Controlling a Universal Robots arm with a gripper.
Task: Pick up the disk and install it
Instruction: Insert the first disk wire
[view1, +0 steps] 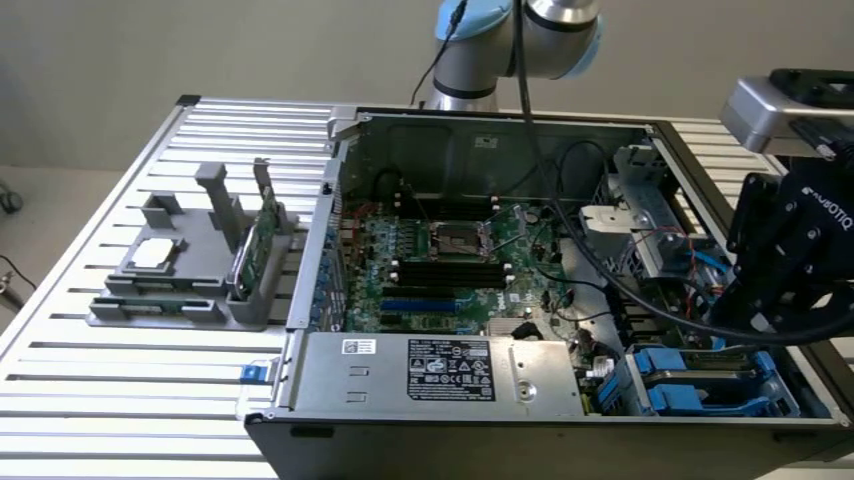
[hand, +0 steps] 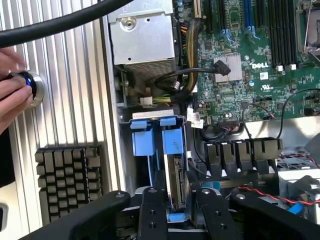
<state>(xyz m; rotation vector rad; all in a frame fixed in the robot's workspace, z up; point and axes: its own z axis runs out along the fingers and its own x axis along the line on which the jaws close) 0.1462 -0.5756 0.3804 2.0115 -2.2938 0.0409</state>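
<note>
Our hand hangs low over the blue drive bay in a corner of the open computer case, its fingers parted. The disk stands on edge in that bay between them, with a narrow gap on either side, so we grip nothing. In the exterior view the hand is at the case's right end, beside the motherboard. On the slatted table, a person's fingers hold a round black and silver knob.
</note>
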